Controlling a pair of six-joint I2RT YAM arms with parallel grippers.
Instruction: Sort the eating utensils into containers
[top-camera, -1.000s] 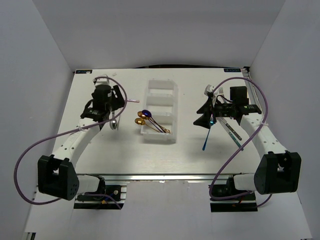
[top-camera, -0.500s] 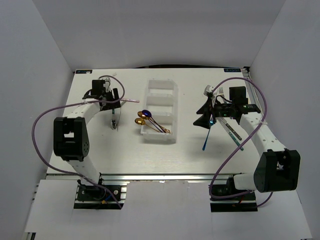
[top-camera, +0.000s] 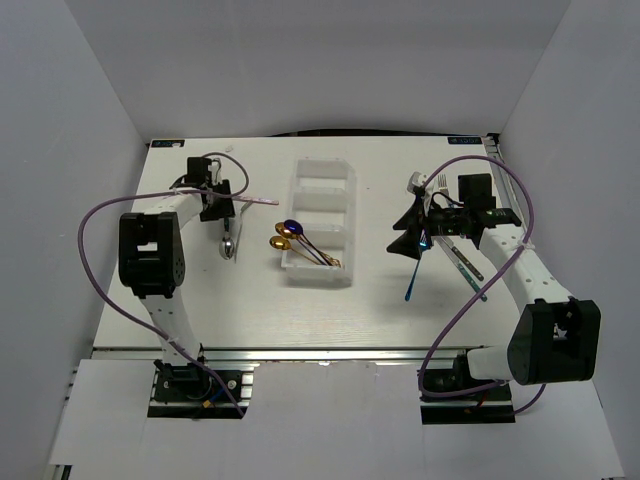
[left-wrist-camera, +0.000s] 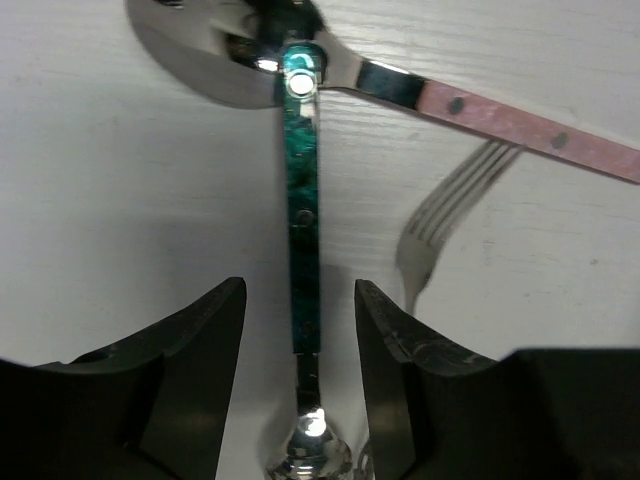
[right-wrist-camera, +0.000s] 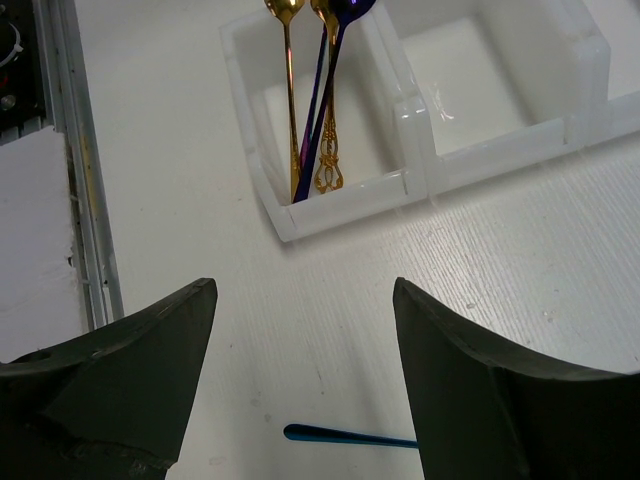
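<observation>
Left gripper (left-wrist-camera: 300, 300): jaws half open, straddling teal spoon (left-wrist-camera: 302, 200) handle, gaps both sides, no grip. Fork (left-wrist-camera: 450, 210) just right of it. Right gripper (right-wrist-camera: 303, 300): wide open, empty; tray (right-wrist-camera: 345, 212) ahead, spoons (right-wrist-camera: 290, 100) in nearest compartment.

White-and-black left arm (top-camera: 150, 255) folds toward upper left; its black two-finger left gripper (left-wrist-camera: 298, 300) points down, jaws narrowly parted. Right arm (top-camera: 525, 270) reaches centre-right, black right gripper (right-wrist-camera: 305, 290) spread wide.

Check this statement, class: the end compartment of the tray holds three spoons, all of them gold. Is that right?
Not quite. The end compartment of the tray holds three spoons, but only two are gold spoons; the third is a blue-purple spoon. The right wrist view shows this.
</observation>
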